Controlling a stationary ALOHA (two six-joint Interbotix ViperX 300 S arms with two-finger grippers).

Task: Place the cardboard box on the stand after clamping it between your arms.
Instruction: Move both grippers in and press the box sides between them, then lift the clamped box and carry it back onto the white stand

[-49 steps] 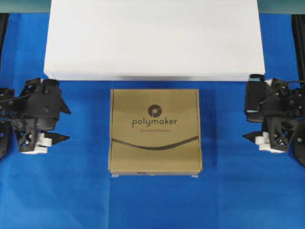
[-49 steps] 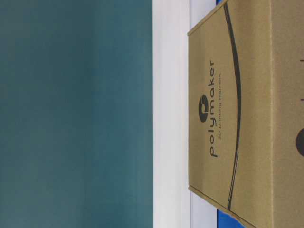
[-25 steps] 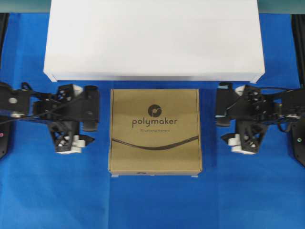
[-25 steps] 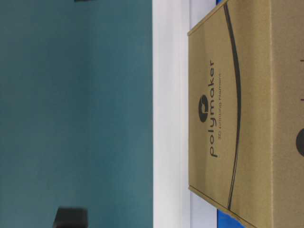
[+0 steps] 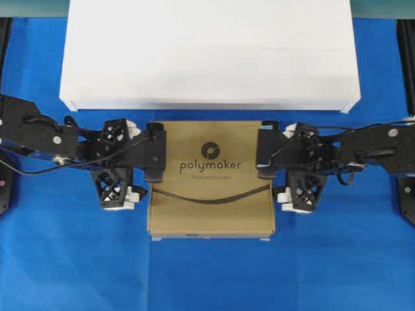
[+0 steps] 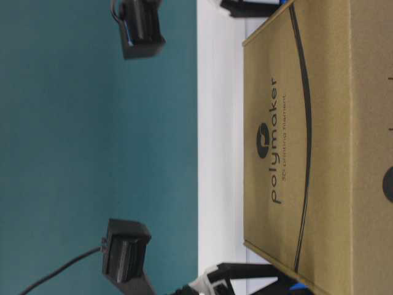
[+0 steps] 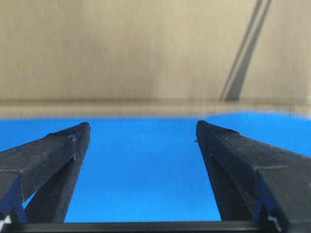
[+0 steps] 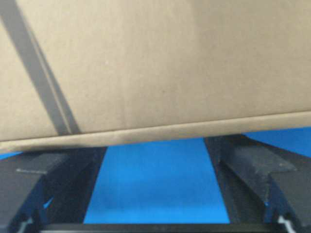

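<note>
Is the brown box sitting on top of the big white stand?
No, the cardboard box lies on the blue cloth in front of the stand.

One flat brown cardboard box (image 5: 211, 178), one wide white rectangular stand (image 5: 209, 55) just behind the box, and two black truss-framed robot arms flanking the box.

Spread fingers (image 7: 58, 145) facing cardboard box (image 7: 121, 53)
</note>
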